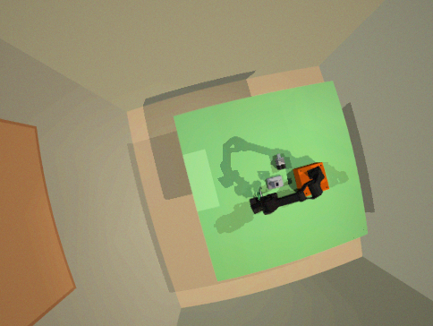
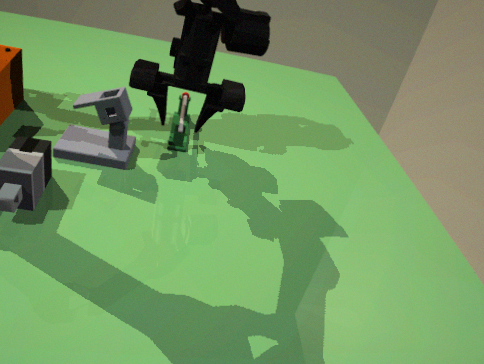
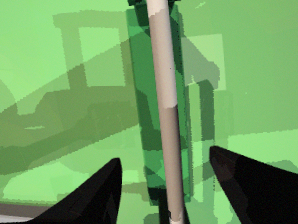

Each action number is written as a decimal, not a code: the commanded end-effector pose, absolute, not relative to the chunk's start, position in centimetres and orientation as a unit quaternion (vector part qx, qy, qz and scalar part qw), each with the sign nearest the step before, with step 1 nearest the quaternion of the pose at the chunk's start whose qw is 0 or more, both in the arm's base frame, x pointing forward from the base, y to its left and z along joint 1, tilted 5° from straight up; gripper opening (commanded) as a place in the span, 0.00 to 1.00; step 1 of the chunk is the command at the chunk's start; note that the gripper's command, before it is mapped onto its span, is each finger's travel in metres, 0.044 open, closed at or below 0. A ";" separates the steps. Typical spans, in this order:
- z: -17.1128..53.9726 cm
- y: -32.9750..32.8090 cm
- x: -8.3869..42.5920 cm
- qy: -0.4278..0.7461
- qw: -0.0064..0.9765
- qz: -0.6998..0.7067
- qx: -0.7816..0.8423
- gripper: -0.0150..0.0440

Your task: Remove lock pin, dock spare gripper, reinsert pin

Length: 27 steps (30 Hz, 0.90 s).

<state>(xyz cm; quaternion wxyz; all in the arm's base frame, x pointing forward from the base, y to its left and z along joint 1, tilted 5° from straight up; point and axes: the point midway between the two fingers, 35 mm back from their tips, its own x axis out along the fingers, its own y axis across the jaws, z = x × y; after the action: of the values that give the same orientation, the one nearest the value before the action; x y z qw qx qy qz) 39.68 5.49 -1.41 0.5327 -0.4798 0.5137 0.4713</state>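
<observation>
Lock pin: a pale rod [image 2: 183,112] [image 3: 167,95] with a red end, out of the mount [image 1: 269,184] [image 2: 85,150] [image 3: 15,212] and beside it, in line with the green holder [image 1: 259,195] [image 2: 177,140] [image 3: 142,100]; whether it touches the holder I cannot tell.
Green holder: on the green surface [image 1: 291,112] [image 2: 400,200] [image 3: 260,50], near the mount, on the side away from the orange block.
Gripper [image 1: 260,194] [image 2: 180,127] [image 3: 165,159]: pointing down near the mount, over the holder; fingers open, one on each side of the rod, with gaps showing in the wrist view.
Socket [image 2: 125,105]: at the head of the mount's post, its square openings visible.
Spare gripper [image 1: 279,160] [image 2: 25,175]: undocked, apart from the mount, near its side opposite the arm [image 1: 291,199] [image 2: 200,45].
Orange block [image 1: 300,174] [image 2: 7,80]: near the mount, under the arm's root.
</observation>
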 end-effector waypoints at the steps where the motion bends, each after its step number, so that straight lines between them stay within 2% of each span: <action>1: -0.8 5.5 39.7 0.514 0.533 0.471 -0.480 0.88; 4: 0.0 5.6 39.5 0.515 0.531 0.473 -0.479 1.00; 27: 4.8 6.0 38.6 0.522 0.518 0.483 -0.475 1.00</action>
<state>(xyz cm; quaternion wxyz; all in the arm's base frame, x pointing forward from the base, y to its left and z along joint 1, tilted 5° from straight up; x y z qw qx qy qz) 38.61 5.89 3.95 0.5169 -0.4750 0.5228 0.4835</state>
